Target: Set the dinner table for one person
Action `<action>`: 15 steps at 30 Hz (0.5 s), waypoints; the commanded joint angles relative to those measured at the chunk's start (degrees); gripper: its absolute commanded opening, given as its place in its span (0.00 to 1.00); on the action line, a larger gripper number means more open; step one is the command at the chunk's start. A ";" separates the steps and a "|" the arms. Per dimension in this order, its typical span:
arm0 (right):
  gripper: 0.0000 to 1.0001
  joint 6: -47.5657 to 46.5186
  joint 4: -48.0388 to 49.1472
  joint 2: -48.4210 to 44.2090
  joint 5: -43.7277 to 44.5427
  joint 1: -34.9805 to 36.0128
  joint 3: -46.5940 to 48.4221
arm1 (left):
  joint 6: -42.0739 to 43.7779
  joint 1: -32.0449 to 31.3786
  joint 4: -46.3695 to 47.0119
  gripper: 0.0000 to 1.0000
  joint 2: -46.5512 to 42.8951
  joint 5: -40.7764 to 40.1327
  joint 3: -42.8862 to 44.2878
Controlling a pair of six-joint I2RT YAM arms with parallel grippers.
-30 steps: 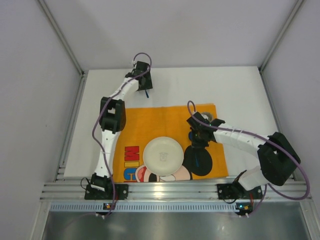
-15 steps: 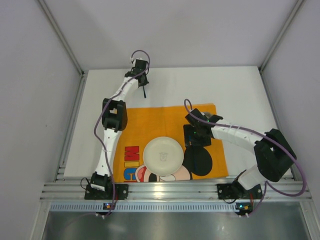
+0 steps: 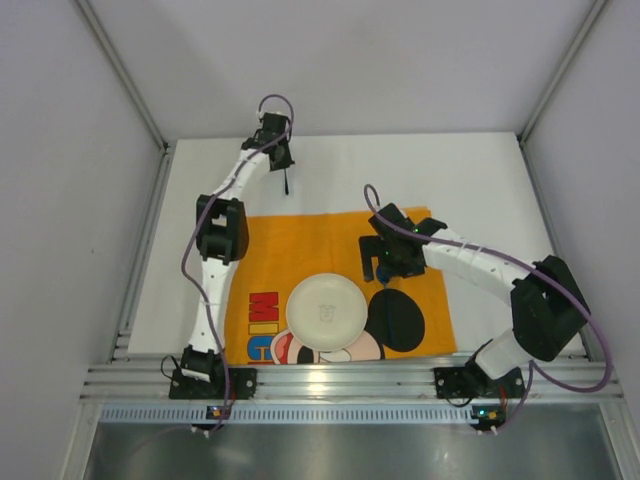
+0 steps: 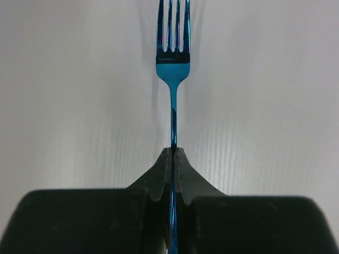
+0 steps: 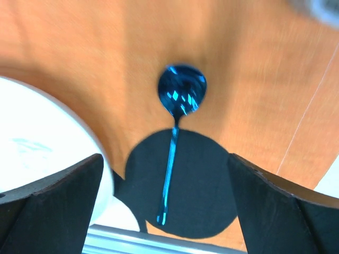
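My left gripper (image 3: 286, 176) is at the far left of the white dinner table (image 3: 470, 180), shut on the handle of a shiny blue fork (image 4: 173, 69). The fork's tines point away from my left gripper (image 4: 174, 151). My right gripper (image 3: 384, 270) hangs open over the orange mat (image 3: 300, 245), with nothing between its jaws. Below my right gripper (image 5: 165, 156) a blue spoon (image 5: 181, 92) lies on the mat, its handle on the black round ear print. A white plate (image 3: 325, 310) sits on the mat, left of the spoon.
The ribbed aluminium rail (image 3: 340, 380) runs along the near edge, where both arm bases are bolted. Grey walls enclose the table on three sides. A blurred grey thing (image 5: 318, 8) shows at the top right corner of the right wrist view.
My left gripper has shut on the fork and shifted slightly toward the back. My right gripper has opened, left the spoon on the mat and risen away from it.
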 commanded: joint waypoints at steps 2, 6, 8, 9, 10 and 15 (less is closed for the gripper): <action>1.00 -5.55 2.02 -2.01 5.88 -0.72 8.86 | 2.51 0.42 1.06 0.00 -23.53 2.05 -10.66; 1.00 -7.66 2.63 -2.98 13.52 -0.98 14.57 | 1.72 0.25 2.30 0.00 -39.27 5.91 -31.56; 1.00 -8.46 2.89 -3.15 14.50 -2.30 16.33 | 0.94 0.16 1.95 0.00 -47.77 7.76 -44.57; 1.00 -8.55 2.81 -3.15 13.72 -2.91 17.82 | 0.50 0.16 1.69 0.00 -50.78 8.20 -49.14; 1.00 -8.90 2.63 -3.33 11.36 -3.70 18.36 | -0.12 0.07 1.08 0.00 -53.34 8.47 -57.45; 1.00 -9.51 2.63 -5.88 8.97 -5.99 17.40 | -5.21 -1.51 0.98 0.00 -67.41 10.58 -79.55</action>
